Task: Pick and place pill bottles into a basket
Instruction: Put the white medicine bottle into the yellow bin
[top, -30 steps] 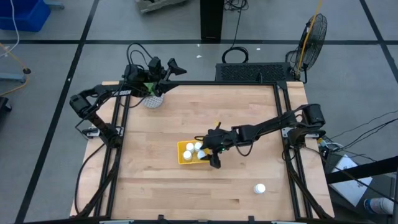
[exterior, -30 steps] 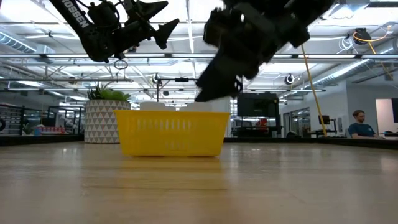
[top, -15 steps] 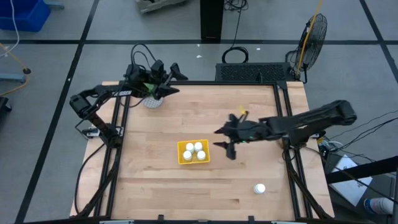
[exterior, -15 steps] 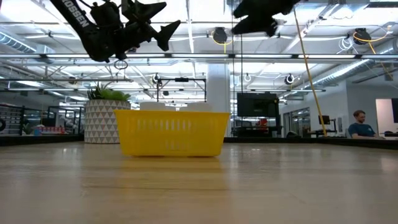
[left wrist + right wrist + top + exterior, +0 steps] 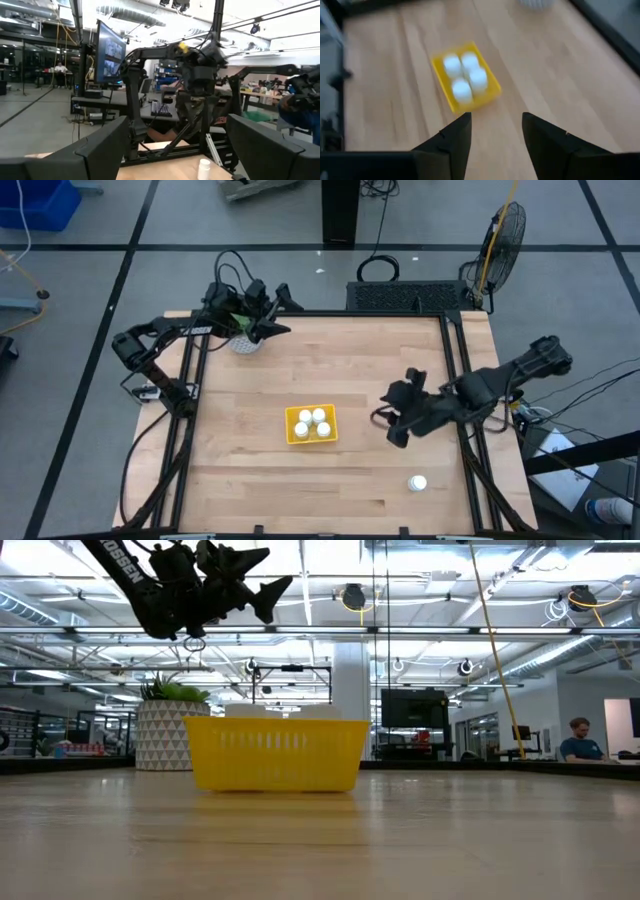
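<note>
The yellow basket (image 5: 311, 425) stands mid-table and holds several white pill bottles (image 5: 312, 422), upright on its floor; they also show in the right wrist view (image 5: 465, 75). One more pill bottle (image 5: 417, 482) stands alone near the table's near right corner; it also shows in the left wrist view (image 5: 203, 167). My right gripper (image 5: 392, 417) is open and empty, raised to the right of the basket, fingers pointing toward it. My left gripper (image 5: 283, 313) is open and empty, high over the far left corner.
A white speckled plant pot (image 5: 245, 340) stands at the table's far left edge, under my left arm; it also shows in the low view (image 5: 165, 735). Bare wood lies around the basket. Black frame rails run along the table's left and right edges.
My right gripper has risen from the basket and drawn back toward the table's right edge, leaving the low view. The bottles in the basket now show uncovered and stand still. The basket has kept its place.
</note>
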Tool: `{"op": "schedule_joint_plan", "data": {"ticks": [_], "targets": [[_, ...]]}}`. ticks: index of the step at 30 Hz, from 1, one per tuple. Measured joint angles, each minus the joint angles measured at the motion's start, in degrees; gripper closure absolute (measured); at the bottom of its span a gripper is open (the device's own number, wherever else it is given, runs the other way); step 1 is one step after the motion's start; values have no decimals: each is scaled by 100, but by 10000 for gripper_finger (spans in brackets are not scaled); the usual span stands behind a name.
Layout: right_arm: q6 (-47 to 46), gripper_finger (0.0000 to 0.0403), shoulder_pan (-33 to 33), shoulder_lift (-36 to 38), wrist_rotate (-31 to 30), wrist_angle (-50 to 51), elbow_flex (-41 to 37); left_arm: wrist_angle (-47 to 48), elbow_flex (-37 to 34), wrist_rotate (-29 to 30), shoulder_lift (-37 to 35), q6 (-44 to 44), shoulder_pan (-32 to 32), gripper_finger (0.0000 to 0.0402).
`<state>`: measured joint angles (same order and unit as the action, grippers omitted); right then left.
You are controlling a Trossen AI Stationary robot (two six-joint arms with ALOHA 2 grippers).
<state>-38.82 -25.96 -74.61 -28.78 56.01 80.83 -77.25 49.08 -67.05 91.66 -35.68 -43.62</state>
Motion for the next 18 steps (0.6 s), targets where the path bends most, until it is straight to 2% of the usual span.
{"op": "schedule_joint_plan", "data": {"ticks": [3,7,13,18], "targets": [[-702,250,-169,-403,180,1007,343,20,0,0,0,0,-70,58],[-1609,256,-309,-798,934,1657,410,163,0,-70,0,-50,-204,57],[-2724,254,-611,-1155,1498,1494,270,438,2,-92,0,-57,-370,61],[-4120,245,-979,-1233,2408,861,-159,597,2,-148,0,-57,-377,59]]}}
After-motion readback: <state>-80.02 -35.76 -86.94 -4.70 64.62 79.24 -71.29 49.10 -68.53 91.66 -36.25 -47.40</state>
